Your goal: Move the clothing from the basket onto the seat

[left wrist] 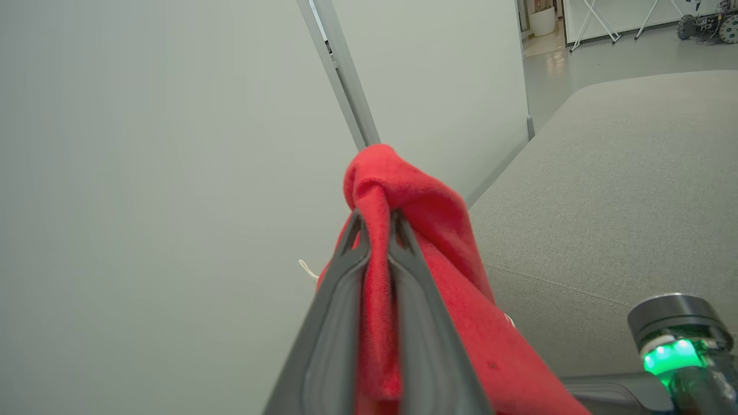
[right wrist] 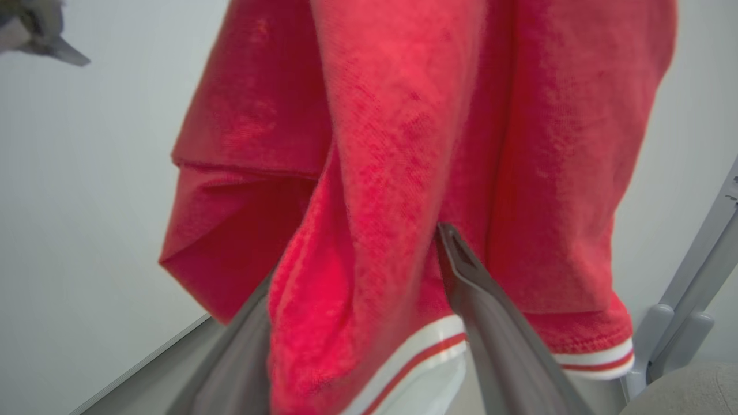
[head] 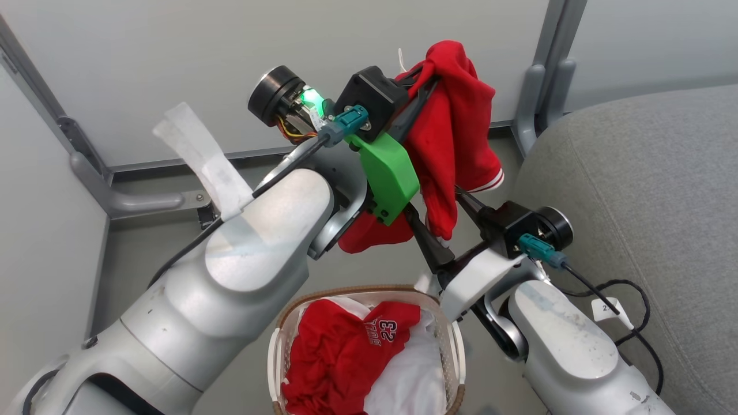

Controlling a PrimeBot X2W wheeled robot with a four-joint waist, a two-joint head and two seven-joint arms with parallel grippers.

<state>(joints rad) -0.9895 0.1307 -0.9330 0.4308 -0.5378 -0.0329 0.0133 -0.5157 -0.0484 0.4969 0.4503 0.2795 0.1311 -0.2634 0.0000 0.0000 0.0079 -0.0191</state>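
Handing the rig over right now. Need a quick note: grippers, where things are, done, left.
Left gripper: shut on a bright red garment with white-striped hem, held in the air clear of the basket.
Right gripper: open, fingers either side of that garment's hanging lower part.
Small oval white perforated basket with brown woven rim: holds a red "23" garment and a plain white sheet.
Large grey fabric couch seat: to the right, no clothing on its visible part.
Done: one garment lifted out.
Left: place it on the seat, then move the "23" garment.
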